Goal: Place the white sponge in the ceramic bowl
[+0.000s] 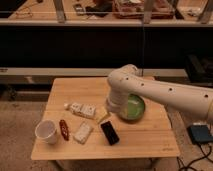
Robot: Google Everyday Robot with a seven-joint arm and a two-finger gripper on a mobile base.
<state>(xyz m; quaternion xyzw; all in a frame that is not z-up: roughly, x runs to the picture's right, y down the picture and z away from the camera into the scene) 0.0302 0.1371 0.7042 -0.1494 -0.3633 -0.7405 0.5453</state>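
The white sponge lies flat on the wooden table, front left of centre. The ceramic bowl, green inside, stands at the middle right of the table, partly hidden by my white arm. The arm comes in from the right and bends down in front of the bowl's left side. My gripper hangs well above the table just left of the bowl. It is up and to the right of the sponge and apart from it.
A white bottle with dark marks lies left of the gripper. A white cup stands at the front left, with a reddish-brown oblong item beside it. A black phone-like slab lies right of the sponge. Dark shelving stands behind the table.
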